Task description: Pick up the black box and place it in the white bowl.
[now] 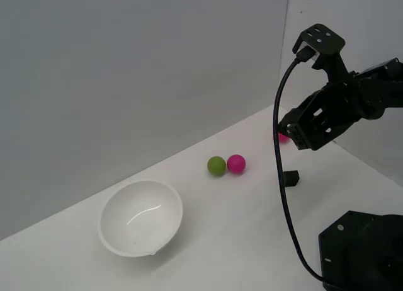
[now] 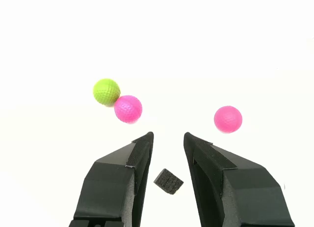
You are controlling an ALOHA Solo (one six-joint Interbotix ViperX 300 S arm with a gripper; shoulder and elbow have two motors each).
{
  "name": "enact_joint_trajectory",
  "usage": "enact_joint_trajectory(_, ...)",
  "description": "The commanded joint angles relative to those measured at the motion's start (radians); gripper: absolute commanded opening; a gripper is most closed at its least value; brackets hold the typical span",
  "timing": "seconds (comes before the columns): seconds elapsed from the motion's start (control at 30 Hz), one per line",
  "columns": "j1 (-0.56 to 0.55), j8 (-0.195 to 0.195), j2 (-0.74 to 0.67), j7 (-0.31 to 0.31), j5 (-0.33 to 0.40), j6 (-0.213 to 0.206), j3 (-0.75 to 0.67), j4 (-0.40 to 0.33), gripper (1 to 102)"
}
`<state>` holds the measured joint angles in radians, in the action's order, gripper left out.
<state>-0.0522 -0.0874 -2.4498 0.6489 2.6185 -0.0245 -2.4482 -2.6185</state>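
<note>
The black box [image 1: 290, 177] is a tiny matte cube lying on the white table, right of the two touching balls in the exterior view. In the wrist view the black box [image 2: 168, 181] lies between my two fingers, on the table beneath them. My gripper [image 1: 296, 136] hangs in the air above the box; in the wrist view my gripper [image 2: 168, 137] is open and empty. The white bowl [image 1: 141, 216] stands at the exterior view's left, tilted a little, well away from the gripper. It does not show in the wrist view.
A green ball [image 1: 216, 165] and a pink ball [image 1: 236, 163] touch each other between bowl and box; both show in the wrist view [image 2: 106, 92] [image 2: 128, 109]. A second pink ball [image 2: 228, 119] lies apart. The black robot base [image 1: 362, 250] stands at the exterior view's lower right.
</note>
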Motion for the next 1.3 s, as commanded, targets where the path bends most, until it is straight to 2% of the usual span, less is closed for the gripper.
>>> enact_joint_trajectory(0.0,-0.006,-0.005,0.055,0.015,-0.037,-0.021,0.057,0.034,33)
enact_joint_trajectory(0.23,0.06,0.0,0.221,0.06,-0.095,-0.035,0.221,0.094,33)
enact_joint_trajectory(0.37,0.112,-0.003,0.299,0.127,-0.132,-0.035,0.298,0.129,33)
enact_joint_trajectory(0.53,0.118,-0.003,0.359,0.193,-0.152,-0.049,0.357,0.147,35)
enact_joint_trajectory(0.67,0.127,-0.005,0.379,0.233,-0.152,-0.069,0.379,0.149,54)
enact_joint_trajectory(0.87,0.15,-0.005,0.413,0.259,-0.15,-0.069,0.413,0.149,55)
enact_joint_trajectory(0.93,0.15,-0.005,0.43,0.264,-0.152,-0.069,0.43,0.149,59)
enact_joint_trajectory(1.03,0.15,-0.005,0.449,0.264,-0.15,-0.069,0.449,0.149,74)
enact_joint_trajectory(1.13,0.15,-0.005,0.472,0.262,-0.152,-0.069,0.472,0.15,97)
enact_joint_trajectory(1.17,0.15,-0.005,0.482,0.262,-0.152,-0.069,0.482,0.149,100)
enact_joint_trajectory(1.27,0.153,-0.005,0.509,0.256,-0.152,-0.069,0.511,0.149,100)
